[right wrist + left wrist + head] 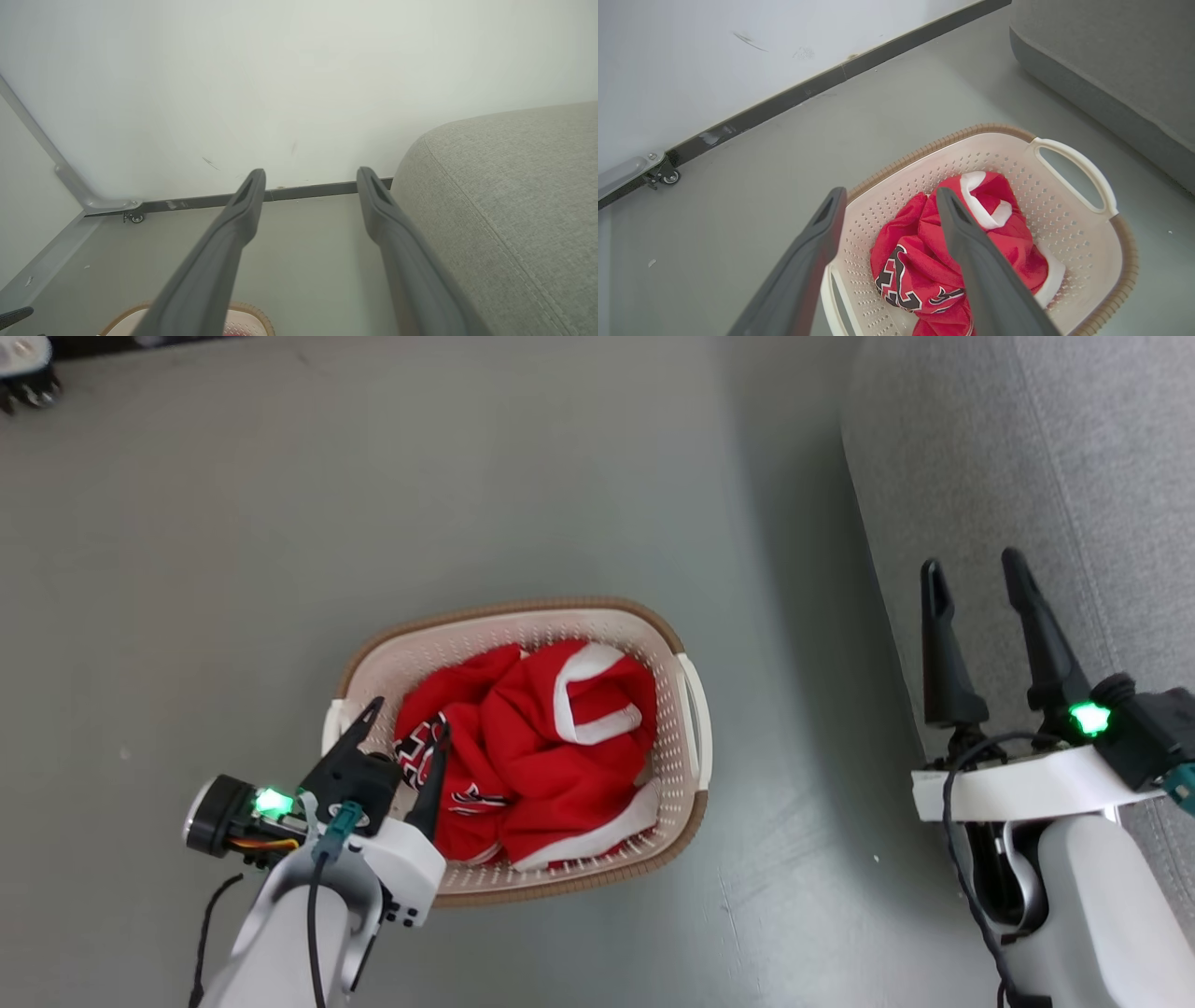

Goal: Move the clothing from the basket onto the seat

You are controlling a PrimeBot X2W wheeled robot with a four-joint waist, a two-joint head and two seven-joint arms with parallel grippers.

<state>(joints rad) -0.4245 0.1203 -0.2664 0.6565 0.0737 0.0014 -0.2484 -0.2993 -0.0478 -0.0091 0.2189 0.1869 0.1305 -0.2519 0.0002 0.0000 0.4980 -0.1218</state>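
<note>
- The clothing point(532, 747), red with white trim bands, lies bunched in the basket point(523, 609) on the grey floor point(280, 523). None of it is on the visible part of the seat point(1027, 448).
- By that showing the job is at its opening stage: nothing has been gripped or lifted, and the whole load is yet to cross to the right.
- The left gripper point(411, 717) hangs over the basket's left end with its fingers spread and nothing between them. One finger is above the left handle and rim, the other above the black-and-white lettering. Whether that tip touches the fabric cannot be told.
- The right gripper point(971, 562) is over the left edge of the seat, its fingers parted and empty, pointing toward the far wall point(299, 70).
- The basket's long axis runs left to right, a handle at each end, and the right handle faces the seat across a strip of bare floor.
- The clothing is a crumpled heap with no clear long axis. Its lettered part lies at the near left, a white-banded opening turns up toward the far right, and another white band trails along the near right wall of the basket.
- The likely next step is a closing pinch on the lettered fold, then a carry to the right. Loose folds may snag on the rim or slip free.
</note>
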